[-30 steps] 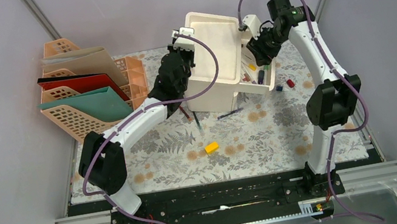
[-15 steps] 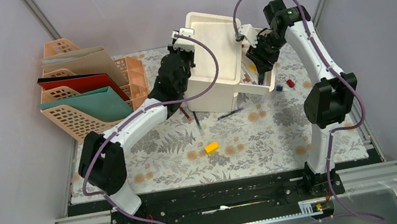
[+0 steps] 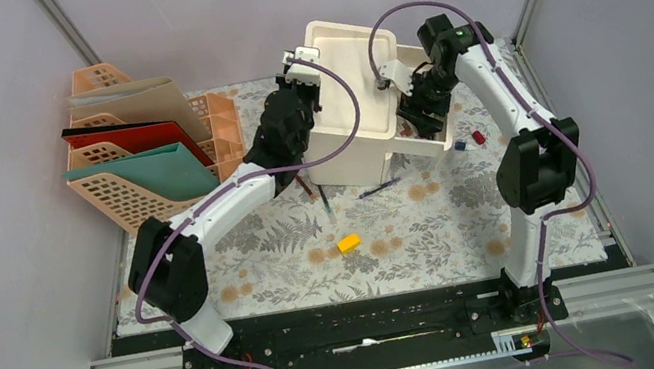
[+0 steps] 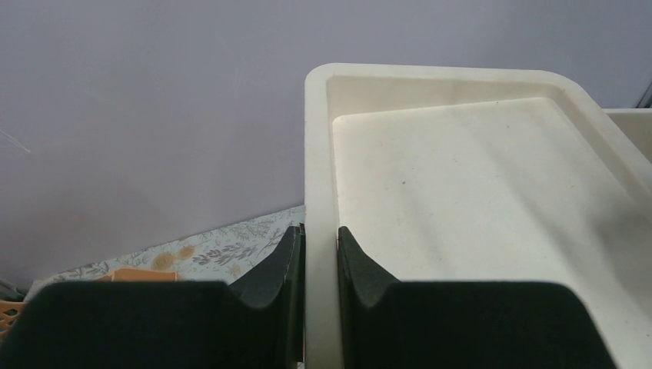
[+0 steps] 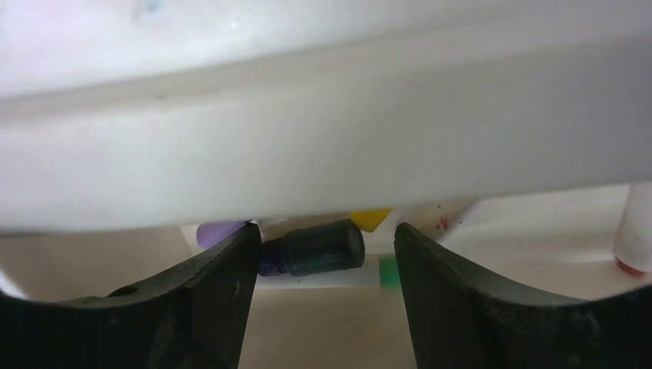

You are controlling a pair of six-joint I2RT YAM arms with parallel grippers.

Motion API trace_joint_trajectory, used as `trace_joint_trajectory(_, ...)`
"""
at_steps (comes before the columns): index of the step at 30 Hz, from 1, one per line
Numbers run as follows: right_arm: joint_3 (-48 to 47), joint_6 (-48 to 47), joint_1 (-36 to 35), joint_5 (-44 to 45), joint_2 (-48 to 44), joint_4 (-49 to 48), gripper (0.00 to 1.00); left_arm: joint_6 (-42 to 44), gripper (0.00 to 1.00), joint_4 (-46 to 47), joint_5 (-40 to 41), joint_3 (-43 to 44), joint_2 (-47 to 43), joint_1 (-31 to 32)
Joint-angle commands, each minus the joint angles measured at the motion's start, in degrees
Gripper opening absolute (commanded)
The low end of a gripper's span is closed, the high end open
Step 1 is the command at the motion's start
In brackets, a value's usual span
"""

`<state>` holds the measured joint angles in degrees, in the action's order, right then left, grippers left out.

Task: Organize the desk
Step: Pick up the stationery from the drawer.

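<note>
The desk has a pale cloth with a leaf print. At its back stands a white storage box, tilted. My left gripper is shut on the box's left rim, one finger outside and one inside. A shallow drawer juts out of the box's right side. My right gripper reaches into it, open. In the right wrist view a dark-capped marker lies between the open fingers, under the box's white edge, with other coloured marker ends behind it.
Orange file racks holding red, teal and beige folders stand at the back left. A yellow block, a blue pen and a dark pen lie on the cloth. Small red and blue pieces lie right of the drawer.
My right gripper has moved down into the drawer and its jaws have widened. The left gripper and the box have stayed put.
</note>
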<state>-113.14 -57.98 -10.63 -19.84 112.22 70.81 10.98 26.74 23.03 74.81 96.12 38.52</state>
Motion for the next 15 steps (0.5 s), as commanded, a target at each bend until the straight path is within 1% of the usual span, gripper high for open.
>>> trace_joint_trajectory(1,3.80,-3.33,-0.09,10.32,-2.88,-5.66,0.70,1.00,0.00,9.71,-1.18,0.16,-3.99,0.30)
trace_joint_trajectory(5,3.27,-3.02,-0.02,12.81,-2.66,-11.17,0.63,1.07,0.00,9.80,-1.02,0.24,-3.84,0.31)
trace_joint_trajectory(8,0.92,-2.79,0.39,13.44,-1.47,-12.68,0.58,1.31,0.00,9.73,-0.96,0.13,-3.90,0.32)
trace_joint_trajectory(12,-3.28,-2.38,1.33,13.49,0.58,-13.24,0.56,1.45,0.00,9.80,-0.96,0.00,-3.91,0.32)
trace_joint_trajectory(15,-5.12,-1.44,1.64,13.98,1.75,-14.33,0.52,1.43,0.00,9.89,-0.84,-0.12,-3.78,0.32)
